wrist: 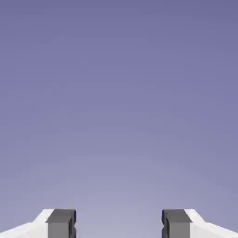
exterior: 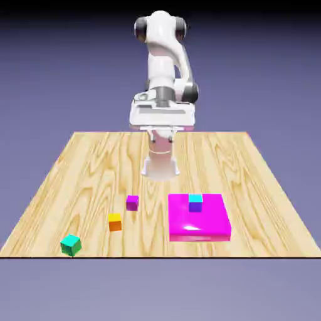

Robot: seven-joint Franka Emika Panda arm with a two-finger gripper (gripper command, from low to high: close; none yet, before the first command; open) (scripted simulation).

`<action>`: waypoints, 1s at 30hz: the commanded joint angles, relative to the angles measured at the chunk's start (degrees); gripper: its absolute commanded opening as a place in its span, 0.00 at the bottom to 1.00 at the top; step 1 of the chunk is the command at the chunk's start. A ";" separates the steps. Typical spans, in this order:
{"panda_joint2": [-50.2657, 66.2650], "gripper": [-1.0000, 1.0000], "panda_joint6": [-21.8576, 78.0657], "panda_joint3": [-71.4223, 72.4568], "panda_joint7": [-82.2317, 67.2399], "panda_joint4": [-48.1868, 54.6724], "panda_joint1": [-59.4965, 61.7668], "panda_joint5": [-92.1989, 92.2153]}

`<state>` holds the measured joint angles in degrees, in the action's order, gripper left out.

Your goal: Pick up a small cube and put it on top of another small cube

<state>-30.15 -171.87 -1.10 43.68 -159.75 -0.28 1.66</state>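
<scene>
A white robot arm holds its gripper [wrist: 119, 223] spread wide and empty, high above the table [exterior: 81, 169]. Nothing is picked yet. Small purple cube [exterior: 132, 202] and orange cube [exterior: 115, 222] sit near each other; next, it probably descends onto one.

**A rendered test scene, not a real room**

You are looking at a simulated lab setup. The wood-grain worktop [exterior: 94, 175] floats before a flat blue-violet backdrop with no walls or furniture. The white arm [exterior: 164, 75] stands near its middle. Small flat-coloured cubes and a magenta slab [exterior: 210, 229] lie on it, all evenly shaded like computer graphics.
</scene>
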 commanded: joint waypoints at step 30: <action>57.23 0.50 34.36 -16.38 17.58 24.47 9.09 40.90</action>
<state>27.07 -137.51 -17.49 61.26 -135.28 8.81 42.56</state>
